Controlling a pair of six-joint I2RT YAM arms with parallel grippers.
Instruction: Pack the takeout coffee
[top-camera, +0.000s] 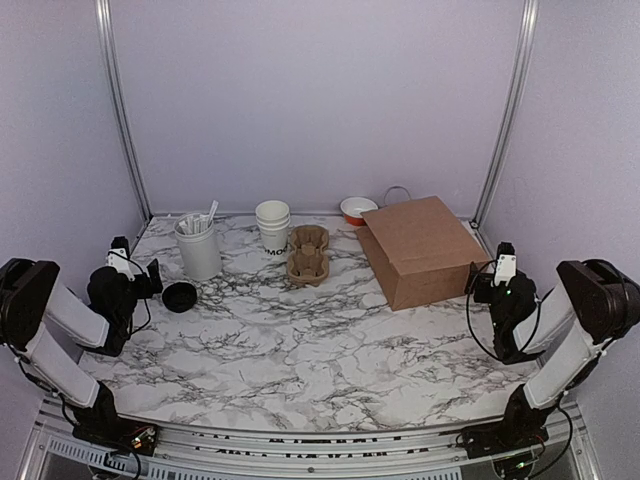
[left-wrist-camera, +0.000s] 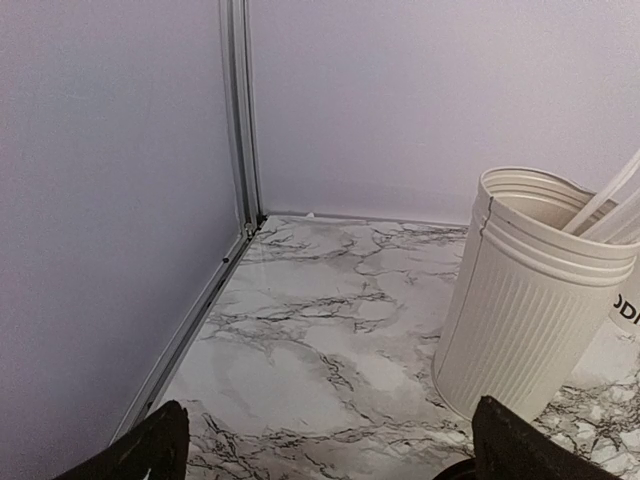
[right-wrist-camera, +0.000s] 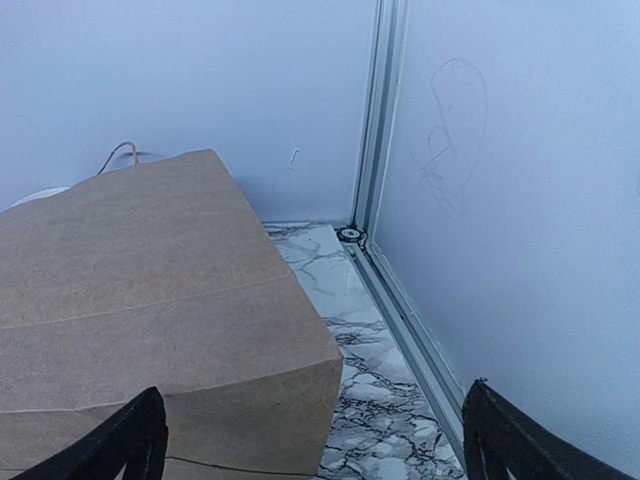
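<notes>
The white paper cup (top-camera: 272, 226), with dark lettering near its base, stands at the back middle of the table; it looks like a short stack and has no lid on it. A round black lid (top-camera: 180, 296) lies apart on the table at the left. My left gripper (top-camera: 150, 277) is open and empty just left of the lid. In the left wrist view, the left gripper (left-wrist-camera: 330, 455) faces the back left corner, and the cup's edge (left-wrist-camera: 628, 312) shows at far right. My right gripper (top-camera: 488, 277) is open and empty beside the brown paper bag (top-camera: 420, 250); the right wrist view shows the gripper (right-wrist-camera: 310, 445) too.
A tall ribbed white canister (top-camera: 198, 249) with white sticks stands near the left gripper, large in the left wrist view (left-wrist-camera: 530, 310). A brown pulp cup tray (top-camera: 307, 254) lies beside the cup. A red-and-white bowl (top-camera: 357, 209) sits behind the bag (right-wrist-camera: 150, 300). Enclosure walls stand close on both sides.
</notes>
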